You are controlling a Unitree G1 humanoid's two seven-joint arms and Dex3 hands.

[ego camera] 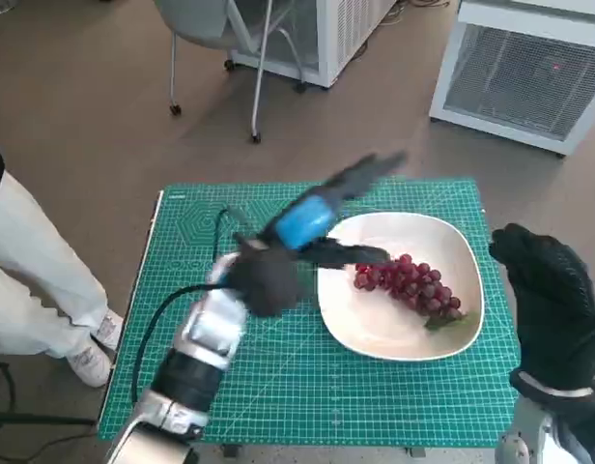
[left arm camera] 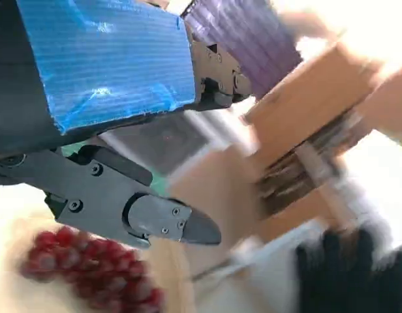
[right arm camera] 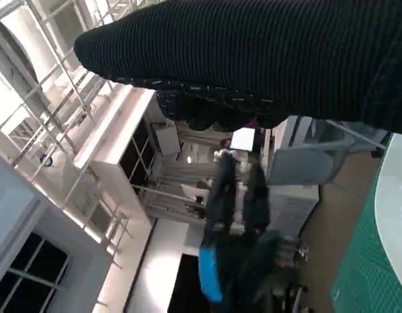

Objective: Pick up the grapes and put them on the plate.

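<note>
Right hand in black knitted glove (ego camera: 553, 300) hangs off green cutting mat's (ego camera: 230, 387) right edge, fingers curled, holding nothing. Bunch of red grapes (ego camera: 409, 281) lies on white rounded-square plate (ego camera: 375, 329), right half of mat. Left black hand with blue tape (ego camera: 312, 222) above plate's left rim, fingers spread, empty.

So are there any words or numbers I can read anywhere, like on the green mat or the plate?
None can be read.
Green mat: only grid lines and faint marks, too small to read.
Plate: plain white, no writing.
Blue tape on the left hand: blank.
</note>
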